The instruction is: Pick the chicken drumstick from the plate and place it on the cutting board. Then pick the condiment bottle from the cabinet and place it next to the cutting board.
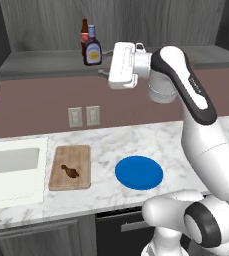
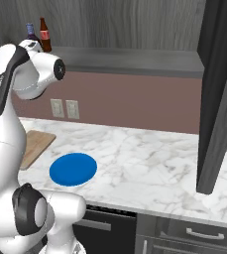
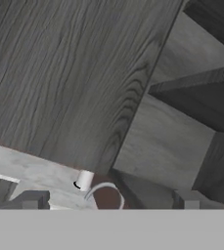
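The chicken drumstick (image 1: 70, 171) lies on the cutting board (image 1: 71, 155), left of the bare blue plate (image 1: 139, 172). The condiment bottle (image 1: 92, 47) stands upright on the cabinet (image 1: 41, 66) shelf. My gripper (image 1: 105, 73) is raised to shelf height just right of the bottle, pointing left, open and holding nothing. In the hand view the sink's faucet shows low between my spread fingertips (image 3: 33, 200), the bottle out of view, with the gripper (image 3: 108, 201) clear of it. From the right, my arm hides most of the bottle (image 2: 30, 31); the plate (image 2: 73, 168) and board (image 2: 35, 146) show there too.
A slim brown bottle (image 1: 84, 36) with a red label stands just behind and left of the condiment bottle. A white sink (image 1: 11, 170) lies left of the board. Wall outlets (image 1: 83, 116) sit above the counter. A tall dark panel (image 2: 219, 99) stands at the right.
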